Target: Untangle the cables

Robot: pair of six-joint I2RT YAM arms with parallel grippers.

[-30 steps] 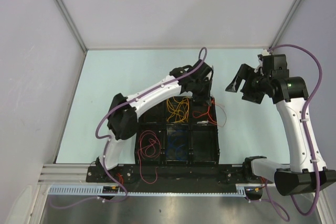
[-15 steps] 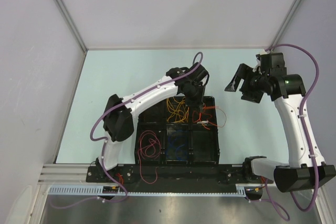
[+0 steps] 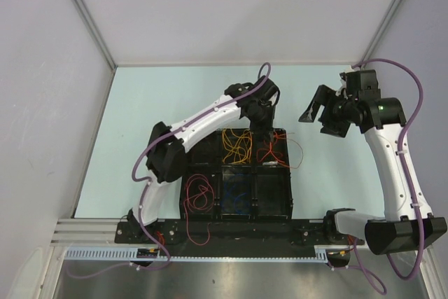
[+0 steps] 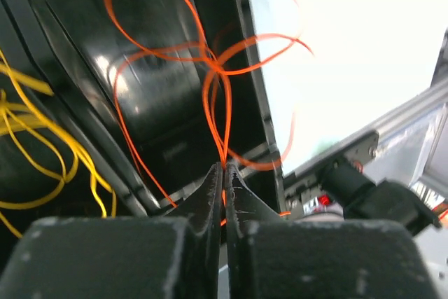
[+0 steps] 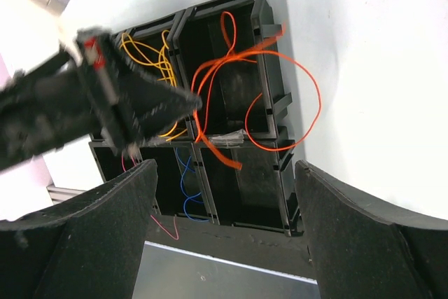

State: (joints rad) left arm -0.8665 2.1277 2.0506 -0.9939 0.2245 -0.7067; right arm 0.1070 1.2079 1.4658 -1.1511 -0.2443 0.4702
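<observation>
Now nearer twelve o'clock than before: left gripper [image 4: 224, 169] tight on orange cable [image 4: 213, 63], right gripper [image 5: 225, 173] wide, empty.

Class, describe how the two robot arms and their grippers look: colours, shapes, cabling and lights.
Both the left arm and right arm have white curved links and bulky black joints. A purple hose loops along each. The right arm shows a small green light. The left gripper and right gripper are matte black, with tapering wedge-shaped fingers.
</observation>
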